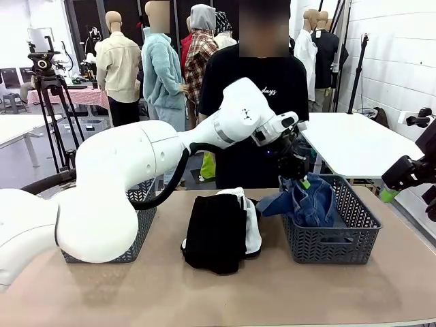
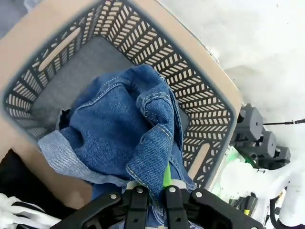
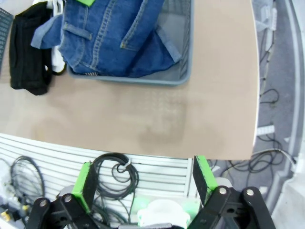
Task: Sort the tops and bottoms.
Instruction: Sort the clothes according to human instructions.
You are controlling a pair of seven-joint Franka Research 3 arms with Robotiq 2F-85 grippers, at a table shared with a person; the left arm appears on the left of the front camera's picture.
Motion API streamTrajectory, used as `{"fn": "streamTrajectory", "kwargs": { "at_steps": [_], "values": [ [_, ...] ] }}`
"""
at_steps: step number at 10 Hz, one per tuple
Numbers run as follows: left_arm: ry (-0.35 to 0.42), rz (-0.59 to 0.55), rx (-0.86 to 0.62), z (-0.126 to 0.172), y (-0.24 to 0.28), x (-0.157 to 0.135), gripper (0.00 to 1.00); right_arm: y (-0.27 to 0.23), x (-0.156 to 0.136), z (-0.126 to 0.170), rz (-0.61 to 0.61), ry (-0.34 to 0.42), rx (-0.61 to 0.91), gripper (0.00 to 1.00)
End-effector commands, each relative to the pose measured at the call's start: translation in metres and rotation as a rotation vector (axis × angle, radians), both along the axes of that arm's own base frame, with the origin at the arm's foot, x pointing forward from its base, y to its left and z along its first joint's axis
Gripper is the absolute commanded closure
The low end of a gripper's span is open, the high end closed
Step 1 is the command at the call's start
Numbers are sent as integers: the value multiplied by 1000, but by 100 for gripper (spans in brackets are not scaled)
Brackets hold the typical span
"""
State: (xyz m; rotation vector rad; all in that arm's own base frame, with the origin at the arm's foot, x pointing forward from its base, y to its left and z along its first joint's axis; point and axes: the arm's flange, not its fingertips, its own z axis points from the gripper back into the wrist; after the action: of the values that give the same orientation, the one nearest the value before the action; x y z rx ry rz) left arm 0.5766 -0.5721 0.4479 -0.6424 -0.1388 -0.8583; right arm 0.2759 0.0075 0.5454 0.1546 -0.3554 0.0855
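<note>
Evidently the step in hand is the placing of the blue denim piece (image 1: 310,204). The left arm reaches across the middle, and the left fingers (image 1: 305,182) are clamped together on a fold of that cloth above the right-hand basket (image 1: 337,245). The denim hangs partly inside and partly over the rim on the side nearest the pile. The right fingers (image 3: 85,186) stand wide apart with nothing between them, held off beyond the right edge of the worktop (image 1: 204,293). In the middle of the worktop lie the black pieces (image 1: 214,231), with the white piece (image 1: 253,228) touching them on their right, and a left-hand basket (image 1: 139,235) stands partly behind the arm. The next move probably calls for lowering the denim until it sits wholly within the walls, then parting the fingers, taking care that the trailing hem does not stay draped over the rim. The left wrist view adds what the front view lacks: the fold pinched at the pads and the bare basket floor beyond it. The right wrist view gives the denim's seams and the bare worktop beside the basket, while the front view adds the person (image 1: 259,88) standing at the far side.
</note>
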Motion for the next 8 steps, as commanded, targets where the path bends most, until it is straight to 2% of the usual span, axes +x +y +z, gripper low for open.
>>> {"fn": "streamTrajectory", "kwargs": {
  "at_steps": [1,4,6,8],
  "values": [
    [-9,9,-11,5,2,2,100,0,1,0,9,-2,8,0],
    [-3,3,-7,2,0,0,100,0,1,0,9,-2,8,0],
    [-109,-126,174,-11,-41,10,100,0,1,0,9,-2,8,0],
    [-192,-221,185,-12,-68,25,100,0,1,0,9,-2,8,0]
  ]
}}
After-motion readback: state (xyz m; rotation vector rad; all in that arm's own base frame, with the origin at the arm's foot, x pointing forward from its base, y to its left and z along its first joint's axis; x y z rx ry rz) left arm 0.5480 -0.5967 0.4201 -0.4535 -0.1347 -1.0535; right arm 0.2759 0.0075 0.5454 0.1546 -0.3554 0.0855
